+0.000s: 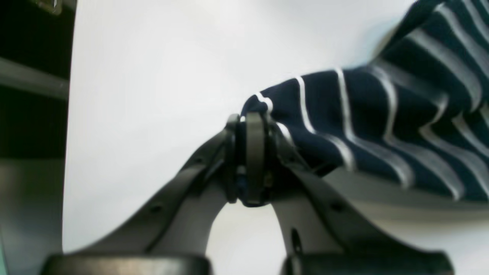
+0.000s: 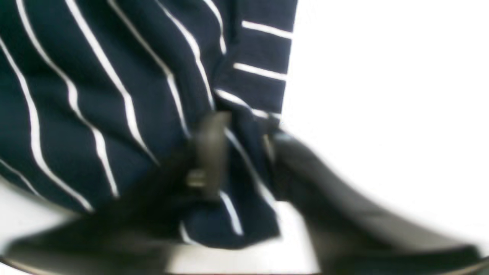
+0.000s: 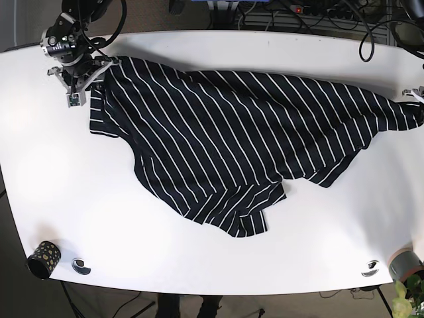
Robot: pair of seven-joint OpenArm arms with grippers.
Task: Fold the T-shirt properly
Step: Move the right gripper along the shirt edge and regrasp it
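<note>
White table (image 3: 199, 252); left jaws — right blurred, open — clamp the T-shirt (image 3: 232, 139).

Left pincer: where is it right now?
Base view, far right table edge: left pincer shut on the T-shirt tip; the right pincer is open at the opposite end.

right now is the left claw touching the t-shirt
Touching. The left wrist view shows the left claw shut on the T-shirt, with striped fabric pinched between its fingers.
</note>
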